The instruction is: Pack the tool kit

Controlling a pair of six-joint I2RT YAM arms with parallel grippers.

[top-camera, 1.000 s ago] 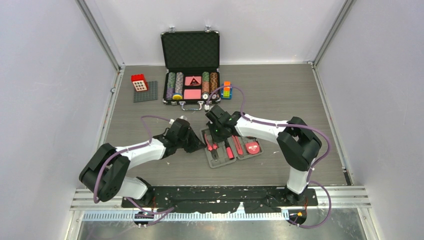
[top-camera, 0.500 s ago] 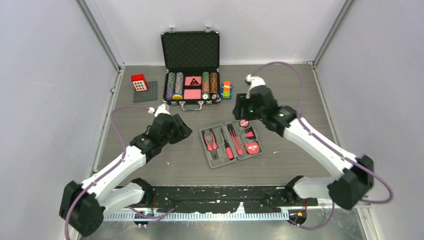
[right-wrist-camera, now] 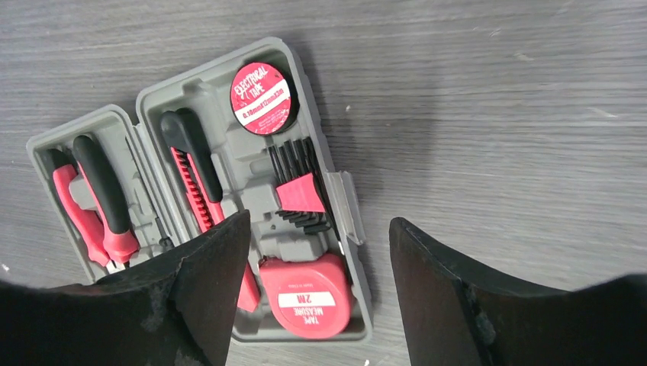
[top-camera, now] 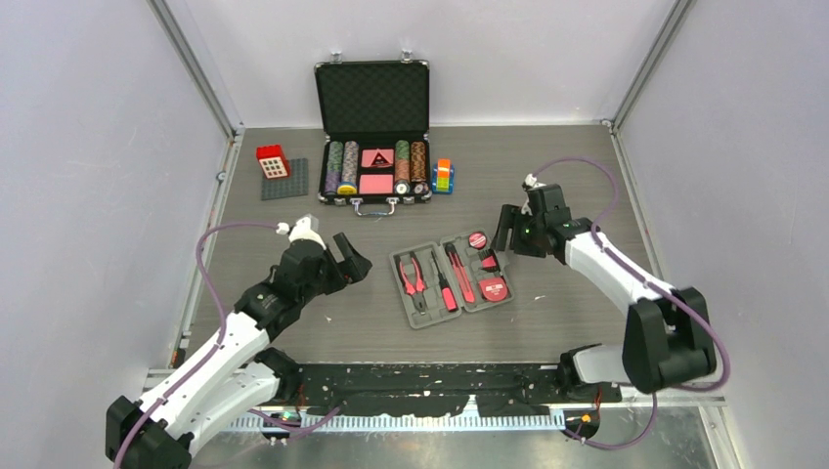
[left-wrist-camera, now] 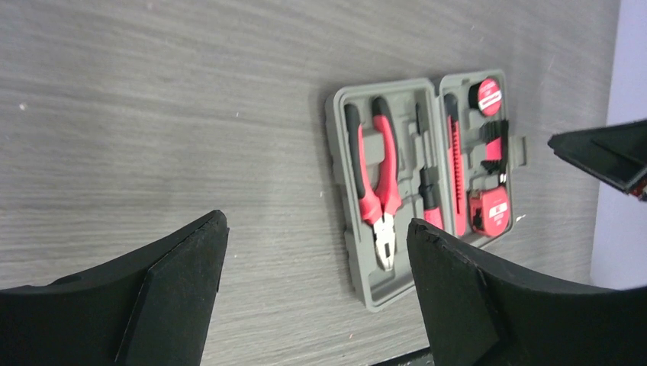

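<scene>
Lying open and flat at the centre of the worktop [top-camera: 587, 176], the tool kit [top-camera: 430, 311] has both grey halves face up, so its moulded slots can take the tools. Pliers [top-camera: 412, 276], screwdriver [top-camera: 445, 289], knife [top-camera: 459, 275], tape measure [top-camera: 494, 288] and tape roll [top-camera: 477, 240] all appear seated in their slots. The left gripper [top-camera: 352, 256] hangs at the kit's 9 o'clock and the right gripper [top-camera: 501, 232] at its 2 o'clock. Both are spread wide, hold nothing and stand clear of the case, probably lining up to fold it shut. A second ago both grippers were pinched closed and crowded over the kit. Since then the arms have swung outward and the jaws have opened. The kit itself seems not to have moved.
</scene>
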